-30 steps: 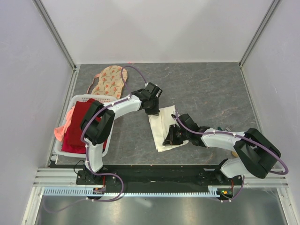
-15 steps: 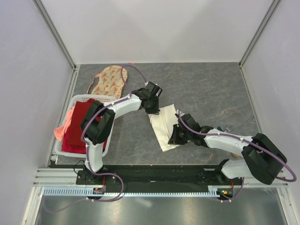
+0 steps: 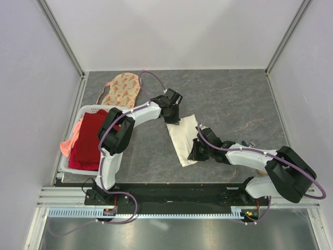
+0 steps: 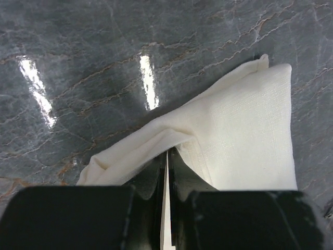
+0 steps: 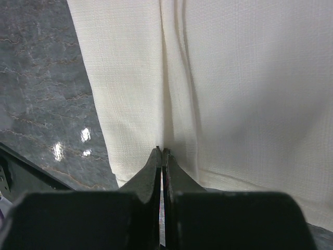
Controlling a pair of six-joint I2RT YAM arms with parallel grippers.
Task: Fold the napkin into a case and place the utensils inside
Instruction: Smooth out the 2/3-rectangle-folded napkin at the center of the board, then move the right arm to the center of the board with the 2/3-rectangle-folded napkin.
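Napkin (image 3: pixel 181 139) folding appears to be the step in hand. The cream cloth lies as a long, half-made strip on the counter (image 3: pixel 234 104), right of the white basket (image 3: pixel 88 108) and apart from it. The left tool (image 3: pixel 173 119) is clenched on one end and the right tool (image 3: pixel 193 154) pinches a crease at the other. Next, both likely need to lay the fold over evenly, leaving a pocket.

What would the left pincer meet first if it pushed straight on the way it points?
The napkin: the left pincer is shut on its raised fold. Beyond, probably the table; depth unclear.
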